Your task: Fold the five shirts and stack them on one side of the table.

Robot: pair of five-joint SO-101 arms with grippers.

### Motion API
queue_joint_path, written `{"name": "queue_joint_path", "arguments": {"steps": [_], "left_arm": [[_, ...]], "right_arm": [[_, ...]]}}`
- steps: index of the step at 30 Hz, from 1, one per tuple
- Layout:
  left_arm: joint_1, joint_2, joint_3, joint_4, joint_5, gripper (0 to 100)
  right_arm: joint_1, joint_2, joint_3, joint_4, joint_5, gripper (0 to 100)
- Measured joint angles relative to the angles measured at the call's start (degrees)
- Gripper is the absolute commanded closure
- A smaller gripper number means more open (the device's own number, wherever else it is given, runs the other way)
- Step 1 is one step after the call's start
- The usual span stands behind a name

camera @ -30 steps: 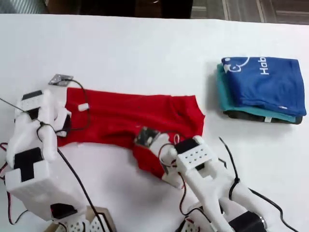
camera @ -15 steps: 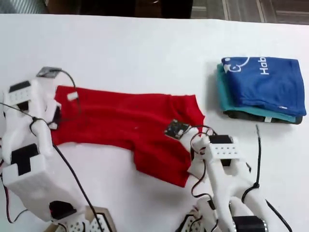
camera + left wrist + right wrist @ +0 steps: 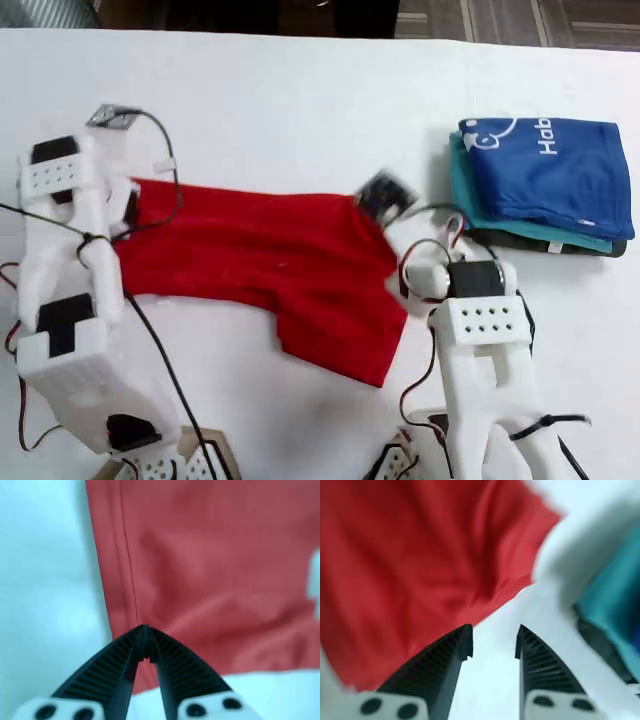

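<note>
Left claw (image 3: 145,641): closed, tips pinching the left hem of the red cloth shirt (image 3: 270,255); it has drawn that edge outward.
Red cloth shirt: mid white counter (image 3: 300,90), now spread flatter, with one flap skewed toward the arms; folding looks not yet begun.
Right claw (image 3: 493,632): parted, empty, swung off to the shirt's right corner.
Folded stack (image 3: 545,185): well right of the shirt, blue on top.

**Work Area Surroundings**

The white tabletop (image 3: 300,90) spans nearly the whole high view and is evenly lit. Beyond its far edge runs a dark band (image 3: 250,14) (contents cannot be told). Plank floor (image 3: 500,18) shows at far right, and a grey ribbed surface (image 3: 40,12) at far left.
</note>
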Motion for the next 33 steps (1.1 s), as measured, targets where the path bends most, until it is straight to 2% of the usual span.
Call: {"name": "queue_joint_path", "arguments": {"steps": [3,7,15,21,28,33], "left_arm": [[3.43,2.81,-3.87,-2.02,4.66,97],[6.33,10.99,-13.71,-1.32,7.38,97],[6.77,33.05,-39.56,9.76,7.82,97],[4.31,45.45,-58.02,16.97,7.82,97],[1.93,54.77,-74.99,22.15,7.91,97],[1.93,57.05,-79.65,23.3,7.91,97]], "right_arm": [[0.18,4.66,-2.99,-8.18,-7.03,97.5],[0.0,17.67,-10.9,-11.52,-9.49,94.9],[-0.09,50.11,-35.6,-3.87,-9.76,94.6],[0.09,66.9,-49.58,0.88,-9.76,94.6],[3.25,73.93,-57.93,5.8,-9.76,94.7],[6.15,74.46,-58.73,5.98,-9.85,94.7]]}}
